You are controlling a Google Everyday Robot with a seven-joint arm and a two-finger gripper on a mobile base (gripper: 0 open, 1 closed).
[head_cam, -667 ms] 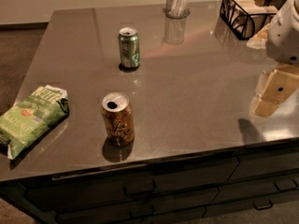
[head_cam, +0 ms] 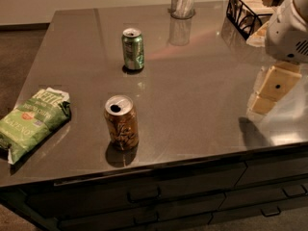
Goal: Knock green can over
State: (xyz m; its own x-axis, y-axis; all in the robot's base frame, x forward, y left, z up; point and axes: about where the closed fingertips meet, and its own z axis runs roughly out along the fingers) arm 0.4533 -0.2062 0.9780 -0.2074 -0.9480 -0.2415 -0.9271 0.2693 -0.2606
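Note:
The green can (head_cam: pixel 133 49) stands upright on the dark grey counter (head_cam: pixel 202 95), toward the back left of its middle. It has a silver top and pale label markings. My gripper (head_cam: pixel 270 89) hangs at the right edge of the view, well above the counter's right side, below the white arm housing (head_cam: pixel 288 30). It is far to the right of the green can and a little nearer the front, and it touches nothing.
A brown-gold can (head_cam: pixel 121 122) stands upright near the front edge. A green chip bag (head_cam: pixel 32 121) lies at the front left corner. A metal cup (head_cam: pixel 183 0) and a black wire basket (head_cam: pixel 250 8) stand at the back. Drawers (head_cam: pixel 144 196) run below the counter.
My gripper has shifted slightly left. The cans and the bag have not moved.

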